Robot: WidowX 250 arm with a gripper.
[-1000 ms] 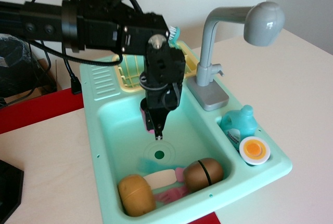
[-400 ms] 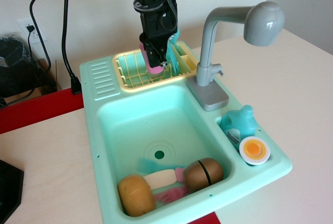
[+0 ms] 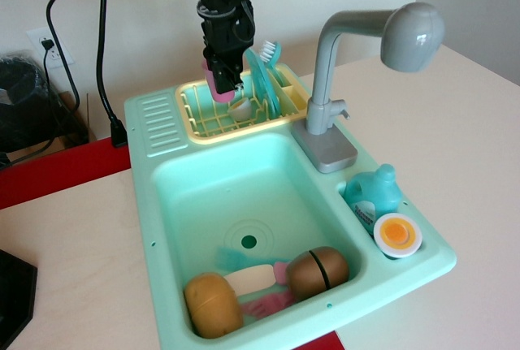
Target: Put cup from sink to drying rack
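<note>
The table (image 3: 455,123) carries the sink (image 3: 162,204), which runs from the back left toward the front right corner. Its faucet (image 3: 366,41) stands at the basin's far right. The drying rack (image 3: 199,118) sits at the sink's back edge, with a teal plate (image 3: 262,82) standing upright in it. Two brown eggs (image 3: 213,304) lie at the basin's near end. The claw (image 3: 224,82) hangs over the rack, closed around the cup (image 3: 218,82), which is above the rack's bars.
</note>
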